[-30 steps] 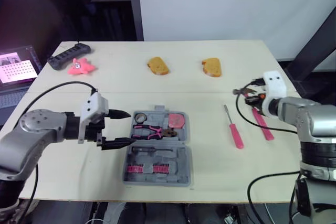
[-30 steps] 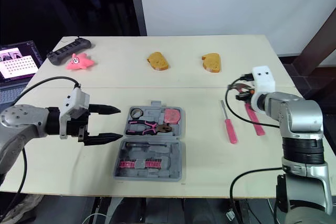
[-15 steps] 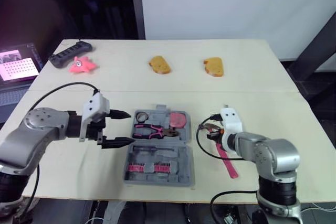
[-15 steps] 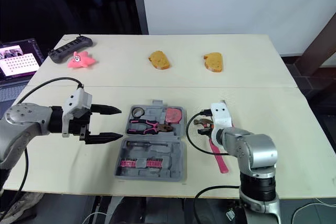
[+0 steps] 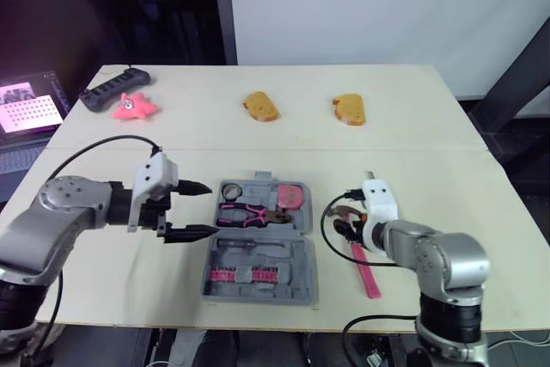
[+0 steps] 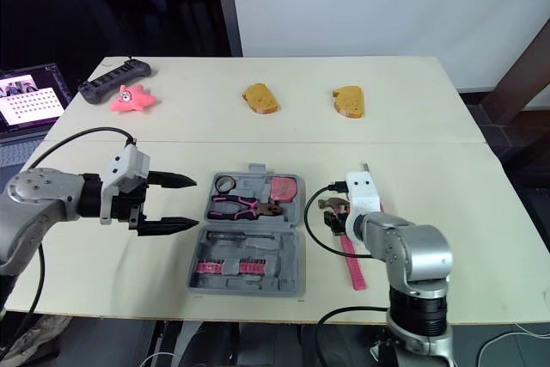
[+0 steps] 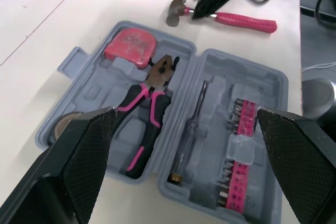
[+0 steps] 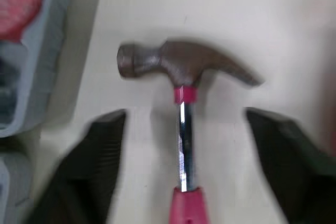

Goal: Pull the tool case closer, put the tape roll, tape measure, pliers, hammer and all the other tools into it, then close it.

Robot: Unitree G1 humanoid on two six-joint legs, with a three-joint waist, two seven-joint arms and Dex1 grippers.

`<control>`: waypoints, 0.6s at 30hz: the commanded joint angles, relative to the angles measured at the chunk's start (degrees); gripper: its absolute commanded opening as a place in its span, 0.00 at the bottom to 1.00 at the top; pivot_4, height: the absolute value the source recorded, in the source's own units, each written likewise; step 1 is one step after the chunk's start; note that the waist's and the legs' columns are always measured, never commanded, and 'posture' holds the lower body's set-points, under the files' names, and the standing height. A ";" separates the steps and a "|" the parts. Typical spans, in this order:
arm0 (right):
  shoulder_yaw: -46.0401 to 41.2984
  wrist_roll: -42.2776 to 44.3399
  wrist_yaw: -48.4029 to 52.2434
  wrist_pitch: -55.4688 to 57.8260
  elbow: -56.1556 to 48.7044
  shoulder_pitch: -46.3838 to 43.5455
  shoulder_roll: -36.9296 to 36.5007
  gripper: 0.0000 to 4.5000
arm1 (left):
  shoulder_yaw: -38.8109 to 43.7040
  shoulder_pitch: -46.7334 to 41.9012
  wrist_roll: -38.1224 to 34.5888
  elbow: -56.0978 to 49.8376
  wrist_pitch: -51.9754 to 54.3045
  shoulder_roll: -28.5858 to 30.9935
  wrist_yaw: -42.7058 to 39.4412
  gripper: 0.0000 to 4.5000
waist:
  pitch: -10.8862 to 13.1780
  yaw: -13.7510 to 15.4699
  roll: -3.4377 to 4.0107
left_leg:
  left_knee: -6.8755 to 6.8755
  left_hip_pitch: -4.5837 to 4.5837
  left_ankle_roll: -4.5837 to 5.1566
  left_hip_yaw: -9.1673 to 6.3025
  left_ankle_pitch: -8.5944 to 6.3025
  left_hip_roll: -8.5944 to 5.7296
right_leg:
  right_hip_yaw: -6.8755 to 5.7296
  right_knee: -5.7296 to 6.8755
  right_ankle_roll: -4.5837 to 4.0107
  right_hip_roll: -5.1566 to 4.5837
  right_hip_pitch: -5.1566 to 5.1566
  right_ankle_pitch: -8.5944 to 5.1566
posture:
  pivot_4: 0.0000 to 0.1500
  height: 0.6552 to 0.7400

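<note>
Tool case (image 5: 288, 257) holds one pliers (image 5: 247, 212), one tape measure (image 5: 291, 197); left fingers (image 5: 191, 231), right fingers (image 8: 102, 150) spread apart.

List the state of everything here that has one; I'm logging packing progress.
tool case: open, flat on the table.
pliers: lying in the case.
tape measure: seated in the case.
tape roll: seated in the case.
hammer: on the table outside the case, not gripped.
left claw: open, empty.
right claw: open, straddling the hammer shaft.
</note>
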 commanded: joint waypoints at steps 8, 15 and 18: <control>24.80 1.43 33.28 -28.68 -1.48 -10.69 -46.58 0.99 | 9.94 9.59 -6.33 -7.96 1.33 0.53 0.62 1.00 | 0.02 0.20 0.01 | -0.07 0.02 0.14 -0.04 -0.08 0.04 | -0.08 -0.10 -0.04 0.01 0.03 -0.05 | 1.00 1.00; 41.85 -24.21 57.29 -85.96 18.29 -17.54 -51.31 0.99 | 14.38 19.08 -6.44 -12.90 0.71 -0.81 3.19 1.00 | 0.08 -0.68 -0.04 | 0.10 -0.07 0.13 0.30 -0.08 -0.01 | -0.05 -0.32 0.08 -0.24 0.00 -0.03 | 1.00 1.00; 47.01 -35.96 56.44 -109.76 29.68 -24.00 -45.95 0.99 | 14.87 20.62 -6.91 -14.73 0.98 -2.10 5.37 1.00 | 0.11 -0.66 -0.09 | 0.12 0.09 0.04 0.29 -0.03 0.01 | -0.05 -0.24 -0.03 -0.20 0.09 0.05 | 1.00 1.00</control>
